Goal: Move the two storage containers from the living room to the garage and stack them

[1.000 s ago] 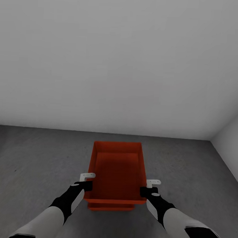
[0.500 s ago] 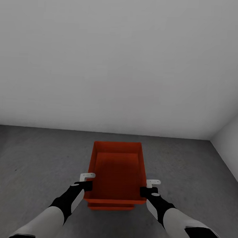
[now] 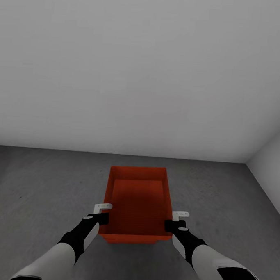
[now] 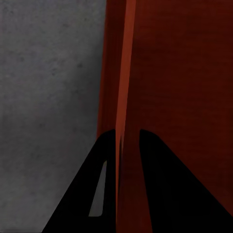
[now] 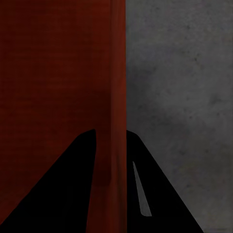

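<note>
One orange-red storage container (image 3: 139, 201) sits low over the dark concrete floor (image 3: 39, 184) of the garage, open side up. My left gripper (image 3: 104, 218) is shut on its left wall near the front corner. On the right wall, my right gripper (image 3: 170, 224) is shut the same way. In the left wrist view the black fingers (image 4: 104, 160) straddle the red wall (image 4: 124, 73), and a second, darker red strip (image 4: 111, 73) runs just outside it. The right gripper (image 5: 110, 132) pinches the wall (image 5: 118, 63) in the right wrist view. The other container is mostly hidden beneath the held one.
A plain grey-white wall (image 3: 143, 74) stands close behind the container. A second wall (image 3: 274, 167) meets it at a corner on the right. Bare concrete stretches to the left and right of the container.
The held container keeps its place in the head view. The red front rim of the container underneath, seen below it before, is now partly covered. Both arms keep their places.
</note>
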Robot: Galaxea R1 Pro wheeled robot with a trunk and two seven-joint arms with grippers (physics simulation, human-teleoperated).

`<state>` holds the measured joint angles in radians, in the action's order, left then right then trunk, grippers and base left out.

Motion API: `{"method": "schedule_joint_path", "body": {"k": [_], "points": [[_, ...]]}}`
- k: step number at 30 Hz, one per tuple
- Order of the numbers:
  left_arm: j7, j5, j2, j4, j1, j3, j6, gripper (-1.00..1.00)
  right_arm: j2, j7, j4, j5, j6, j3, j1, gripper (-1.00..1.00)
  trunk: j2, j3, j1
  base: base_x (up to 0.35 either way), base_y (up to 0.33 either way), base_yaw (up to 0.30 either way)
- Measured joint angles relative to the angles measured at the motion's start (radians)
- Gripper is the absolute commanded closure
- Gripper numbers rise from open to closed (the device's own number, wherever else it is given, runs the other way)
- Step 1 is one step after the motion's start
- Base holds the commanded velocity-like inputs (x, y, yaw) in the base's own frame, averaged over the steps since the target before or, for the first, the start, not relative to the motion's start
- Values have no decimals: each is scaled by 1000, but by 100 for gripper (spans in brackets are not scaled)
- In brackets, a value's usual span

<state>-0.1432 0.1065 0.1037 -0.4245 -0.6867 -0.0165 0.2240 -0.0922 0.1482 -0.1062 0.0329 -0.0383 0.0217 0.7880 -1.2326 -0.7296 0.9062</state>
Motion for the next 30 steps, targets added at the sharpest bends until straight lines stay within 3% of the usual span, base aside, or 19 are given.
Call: {"method": "schedule_joint_path", "body": {"k": [30], "points": [[-1, 2, 0, 0, 0, -1, 1, 100, 0, 0, 1, -1, 0, 1, 0, 100, 0, 0, 0, 15, 21, 0]]}}
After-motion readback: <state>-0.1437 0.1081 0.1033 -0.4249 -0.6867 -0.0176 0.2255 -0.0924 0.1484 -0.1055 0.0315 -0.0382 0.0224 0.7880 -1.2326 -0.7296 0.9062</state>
